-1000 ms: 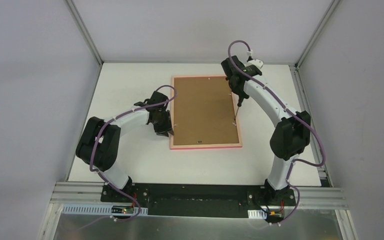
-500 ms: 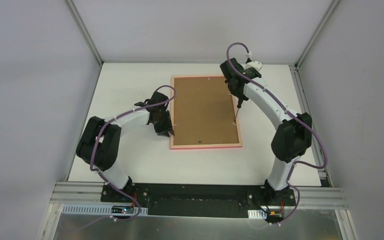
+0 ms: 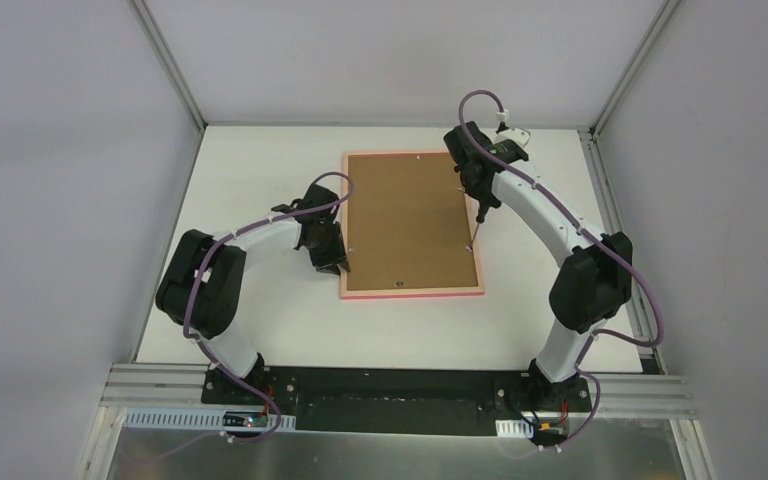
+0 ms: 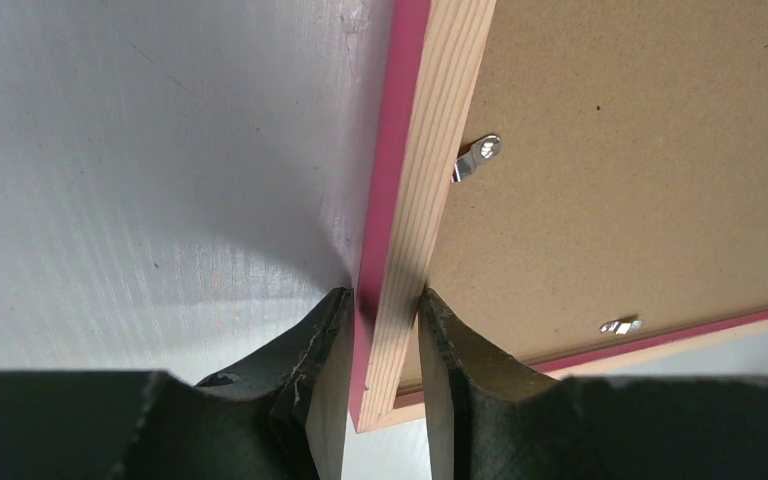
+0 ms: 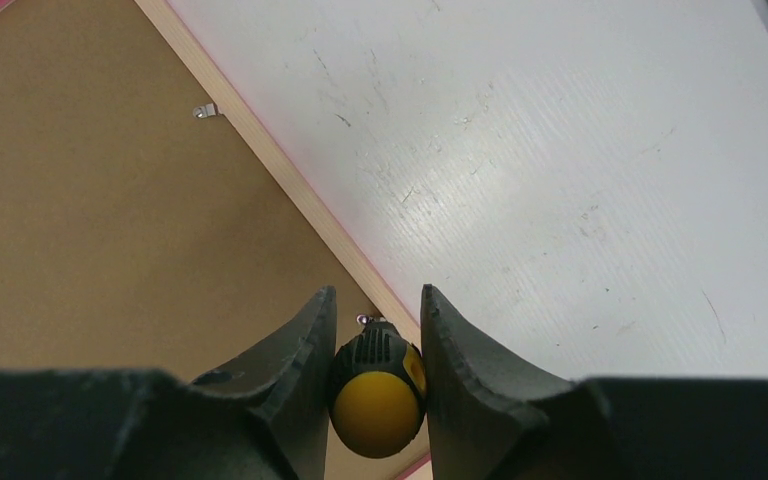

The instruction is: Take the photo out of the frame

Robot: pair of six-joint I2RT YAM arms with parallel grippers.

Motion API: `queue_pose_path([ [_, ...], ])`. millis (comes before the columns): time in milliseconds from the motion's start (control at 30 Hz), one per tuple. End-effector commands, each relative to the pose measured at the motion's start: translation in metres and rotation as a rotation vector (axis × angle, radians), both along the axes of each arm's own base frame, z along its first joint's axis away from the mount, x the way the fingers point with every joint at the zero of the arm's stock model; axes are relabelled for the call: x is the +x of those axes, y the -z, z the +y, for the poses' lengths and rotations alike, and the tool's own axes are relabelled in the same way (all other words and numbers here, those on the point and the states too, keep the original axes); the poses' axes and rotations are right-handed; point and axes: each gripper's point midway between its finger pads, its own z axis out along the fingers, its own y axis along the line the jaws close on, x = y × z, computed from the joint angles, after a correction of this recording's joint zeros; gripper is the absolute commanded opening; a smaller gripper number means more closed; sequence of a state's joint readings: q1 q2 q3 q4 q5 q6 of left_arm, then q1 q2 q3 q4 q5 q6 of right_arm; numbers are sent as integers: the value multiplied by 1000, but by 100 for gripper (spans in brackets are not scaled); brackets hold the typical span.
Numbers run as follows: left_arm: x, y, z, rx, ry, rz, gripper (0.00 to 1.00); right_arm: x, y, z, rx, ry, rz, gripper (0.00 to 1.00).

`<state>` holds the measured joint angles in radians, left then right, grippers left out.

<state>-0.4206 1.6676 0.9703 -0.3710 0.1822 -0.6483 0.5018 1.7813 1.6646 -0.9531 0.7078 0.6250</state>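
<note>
The frame (image 3: 412,292) lies face down in the middle of the white tabletop (image 3: 260,190) with its brown back board (image 3: 410,215) up. That leaves the photo out of sight: its picture side is underneath and no view shows it.

The left claw (image 3: 332,262) is at the frame's left edge, towards the near corner. The left wrist view shows it well: the jaws pinch the rail in a narrow grip, one on the pink outer side and one on the bare wood inside. Two small metal tabs (image 4: 480,155) glint on the board close by. How each one sits against the board is hard to make out.

On the other side, the right claw (image 3: 481,200) is clamped narrow around the black-and-yellow handle of a screwdriver (image 5: 377,398). The handle's yellow end fills the middle of the right wrist view, so the shaft and tip are hidden there. From above, the thin shaft slants down towards the frame's right rail. The tip is too small to tell whether it touches rail, board or tab. Both wrist views cut the frame off at their borders.
</note>
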Motion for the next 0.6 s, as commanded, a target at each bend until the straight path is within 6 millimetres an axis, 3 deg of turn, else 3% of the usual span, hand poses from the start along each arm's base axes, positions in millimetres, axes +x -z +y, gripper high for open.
queue_pose_path([
  [0,-10,11,4,36,-10,42,30,-28,2,-8,-7,-13,81,0],
  [300,-8,10,2,28,-11,39,30,-38,5,11,123,-29,117,0],
  [567,-9,10,2,29,-11,37,30,-70,-4,35,328,-23,199,0],
])
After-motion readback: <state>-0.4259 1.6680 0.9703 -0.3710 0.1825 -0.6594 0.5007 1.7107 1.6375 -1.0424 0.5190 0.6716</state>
